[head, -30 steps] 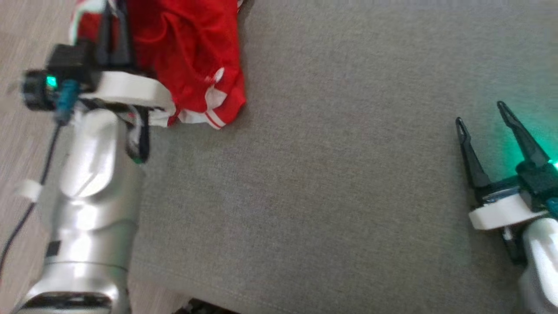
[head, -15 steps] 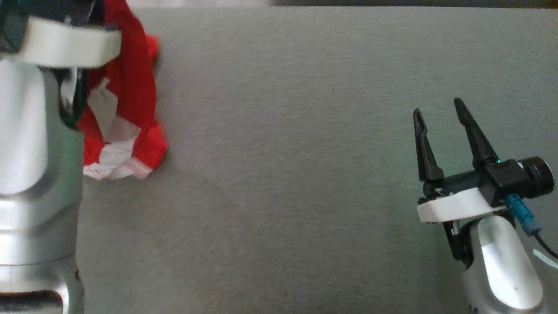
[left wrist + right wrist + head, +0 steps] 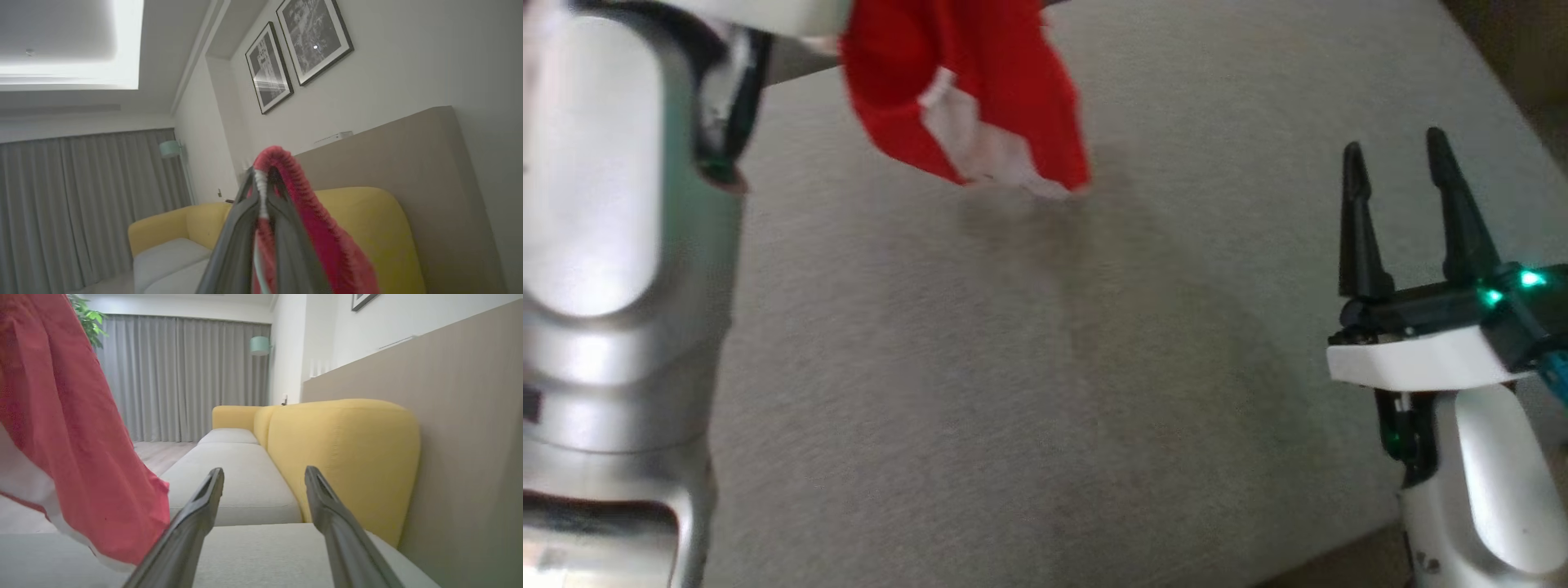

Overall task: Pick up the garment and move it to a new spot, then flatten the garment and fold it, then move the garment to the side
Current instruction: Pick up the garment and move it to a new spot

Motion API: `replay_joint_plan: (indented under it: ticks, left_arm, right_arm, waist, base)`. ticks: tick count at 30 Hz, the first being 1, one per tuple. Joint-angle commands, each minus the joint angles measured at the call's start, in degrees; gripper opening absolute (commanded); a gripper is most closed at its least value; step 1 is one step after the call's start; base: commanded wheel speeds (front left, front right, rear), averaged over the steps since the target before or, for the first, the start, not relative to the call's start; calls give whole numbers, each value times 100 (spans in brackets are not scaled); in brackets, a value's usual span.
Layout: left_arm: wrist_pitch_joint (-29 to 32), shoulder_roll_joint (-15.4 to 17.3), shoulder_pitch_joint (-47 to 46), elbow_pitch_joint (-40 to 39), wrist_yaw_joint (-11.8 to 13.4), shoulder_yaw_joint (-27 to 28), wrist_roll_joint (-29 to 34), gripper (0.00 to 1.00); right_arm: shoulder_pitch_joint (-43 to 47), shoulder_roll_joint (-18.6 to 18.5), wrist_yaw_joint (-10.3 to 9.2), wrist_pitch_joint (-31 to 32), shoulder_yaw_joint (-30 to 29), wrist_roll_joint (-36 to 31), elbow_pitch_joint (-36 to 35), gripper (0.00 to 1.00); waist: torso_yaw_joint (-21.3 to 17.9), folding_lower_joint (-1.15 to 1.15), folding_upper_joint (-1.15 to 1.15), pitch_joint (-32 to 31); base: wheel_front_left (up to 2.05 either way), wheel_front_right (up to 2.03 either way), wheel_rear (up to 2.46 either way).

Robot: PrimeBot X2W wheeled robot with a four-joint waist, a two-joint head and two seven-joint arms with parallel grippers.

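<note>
Your left tool is clamped on the red garment, which hangs over the grey cushion; your right tool is spread apart.

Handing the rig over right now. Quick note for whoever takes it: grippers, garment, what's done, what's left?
Left gripper: shut on the red garment, pinching a bunched fold.
Right gripper: open, empty, over the right side of the grey cushion.
Garment: hangs crumpled from the left gripper above the cushion, upper left in the head view.
Done: pick-up.
Left: set it down at the new spot, flatten, fold, move aside.
</note>
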Motion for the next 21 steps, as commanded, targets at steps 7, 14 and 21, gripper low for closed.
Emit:
replay_joint_plan:
  ticks: [7,14,21]
  left_arm:
    - [-206,117,729,833,-45,-534,83,0]
    - [-1255,-101,1946,2365,305,-776,102,100]
    - [-2047,-542,2832,2580,826,-642,-80,100]
  right_arm:
    - [-219,39,39,-14,123,249,-190,100]
    - [-266,40,39,-14,337,186,85,100]
    - [-105,40,39,-14,527,-117,466,100]
  waist:
    - [-415,1,0,505]
    - [-48,1,0,849]
    - [580,1,0,554]
  base:
    - [0,0,0]
    - [0,0,0]
    - [0,0,0]
